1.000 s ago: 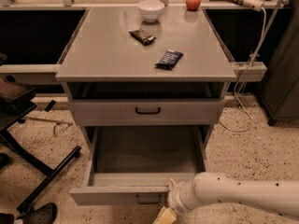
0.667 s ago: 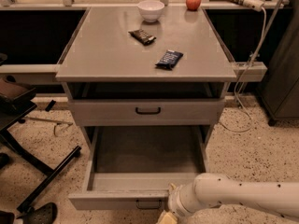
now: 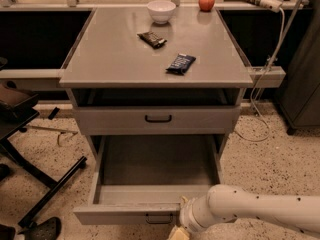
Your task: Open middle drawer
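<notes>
The middle drawer (image 3: 150,171) is a grey drawer with a low face panel (image 3: 125,214) and a small black bar handle (image 3: 160,219). It stands pulled far out of the cabinet, and its long tray is empty. My gripper (image 3: 177,232) is at the bottom edge of the view, just below and right of that handle, against the drawer's front. My white arm (image 3: 250,211) reaches in from the lower right.
A shut grey drawer with a black handle (image 3: 158,118) sits above the open one. On the cabinet top (image 3: 115,54) are a white bowl (image 3: 161,10), an apple (image 3: 206,2) and two dark snack bars (image 3: 152,39) (image 3: 180,63). Black chair legs (image 3: 47,194) stand at the left, and a cable (image 3: 260,114) hangs at the right.
The middle drawer's front has come slightly further out toward the camera, with the gripper staying at its front. Nothing else has moved.
</notes>
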`<action>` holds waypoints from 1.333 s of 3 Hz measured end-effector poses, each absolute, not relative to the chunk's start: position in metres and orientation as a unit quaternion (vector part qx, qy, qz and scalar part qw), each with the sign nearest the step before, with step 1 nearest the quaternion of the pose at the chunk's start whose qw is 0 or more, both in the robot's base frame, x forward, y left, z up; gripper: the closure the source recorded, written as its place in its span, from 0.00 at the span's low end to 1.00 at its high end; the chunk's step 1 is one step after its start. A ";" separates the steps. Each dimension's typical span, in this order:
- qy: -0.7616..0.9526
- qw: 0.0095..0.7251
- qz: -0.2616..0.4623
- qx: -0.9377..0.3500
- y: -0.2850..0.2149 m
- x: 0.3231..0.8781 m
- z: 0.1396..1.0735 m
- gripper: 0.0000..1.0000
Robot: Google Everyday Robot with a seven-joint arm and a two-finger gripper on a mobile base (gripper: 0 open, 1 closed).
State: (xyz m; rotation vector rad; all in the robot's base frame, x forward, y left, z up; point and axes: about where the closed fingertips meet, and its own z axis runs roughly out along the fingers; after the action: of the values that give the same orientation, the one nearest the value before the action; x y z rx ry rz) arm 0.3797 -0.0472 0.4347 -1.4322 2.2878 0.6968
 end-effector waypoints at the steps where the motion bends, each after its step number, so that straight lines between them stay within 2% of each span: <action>1: 0.809 0.170 0.259 -0.500 -0.046 0.366 0.434 0.00; 4: 0.812 0.161 0.275 -0.489 -0.044 0.351 0.440 0.00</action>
State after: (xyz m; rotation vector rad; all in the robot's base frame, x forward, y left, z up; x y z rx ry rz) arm 0.3508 -0.0436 0.4404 -1.3960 2.3188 0.7868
